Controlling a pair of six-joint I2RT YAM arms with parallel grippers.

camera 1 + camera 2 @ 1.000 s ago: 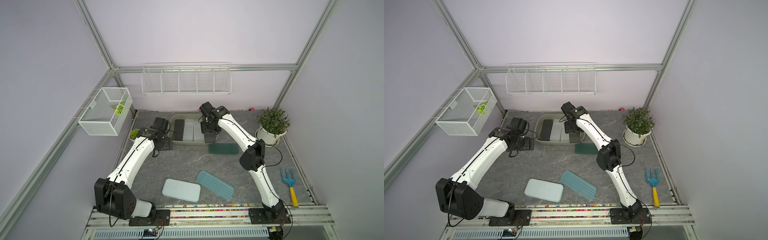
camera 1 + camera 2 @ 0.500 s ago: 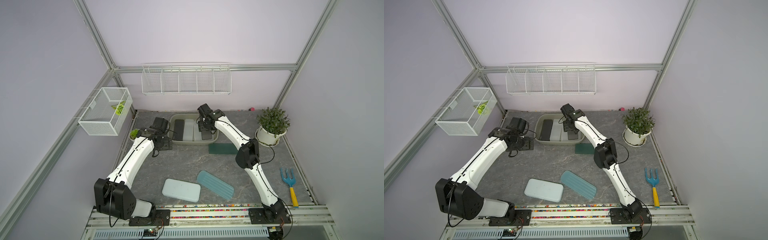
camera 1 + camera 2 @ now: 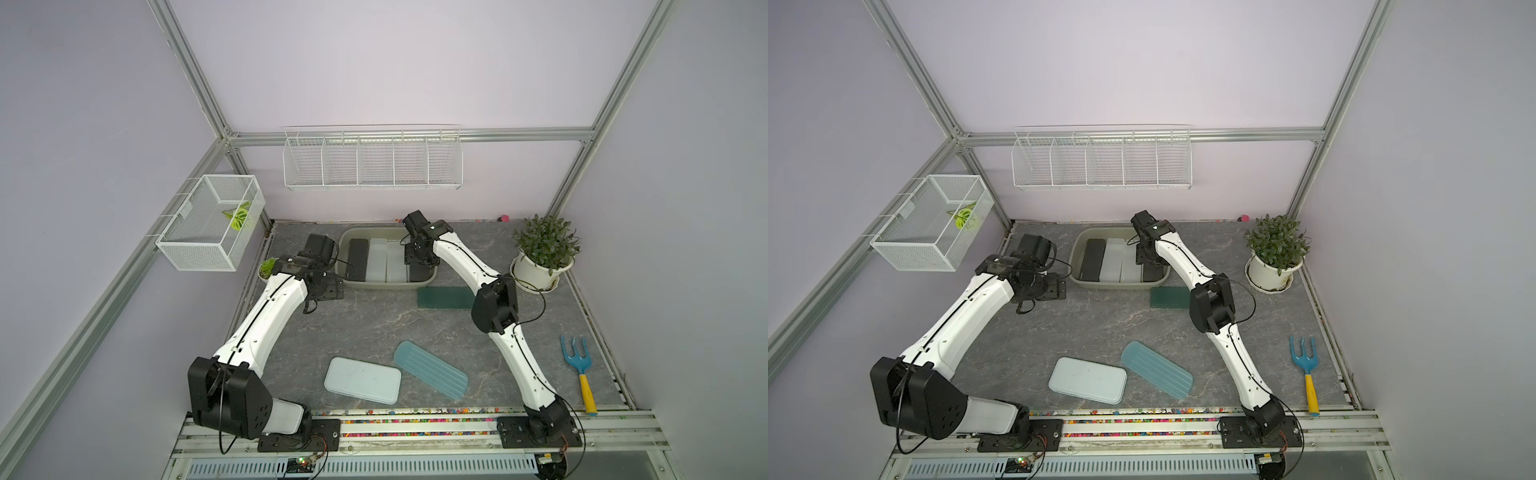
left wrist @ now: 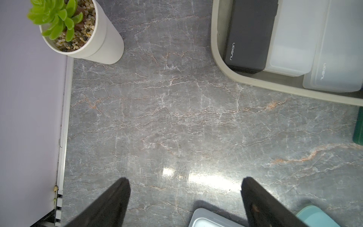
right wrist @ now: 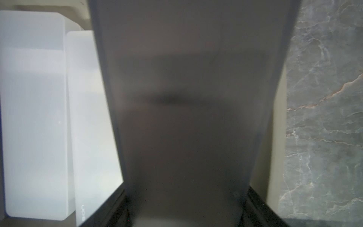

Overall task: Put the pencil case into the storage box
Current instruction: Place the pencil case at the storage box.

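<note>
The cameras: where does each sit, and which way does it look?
Top views: twin eyes high above the arms' bases, looking down at the table; both arms show.
Left wrist: on left arm, facing the table; open left claw shows.
Right wrist: on right arm, facing down; right claw flanks a dark pencil case.
All share the storage box.

It was a robotics lab cell: aluminium framing [image 3: 519,135], lilac panels [image 3: 395,62], 2 arms [image 3: 270,316] bolted to a front rail [image 3: 415,428].
</note>
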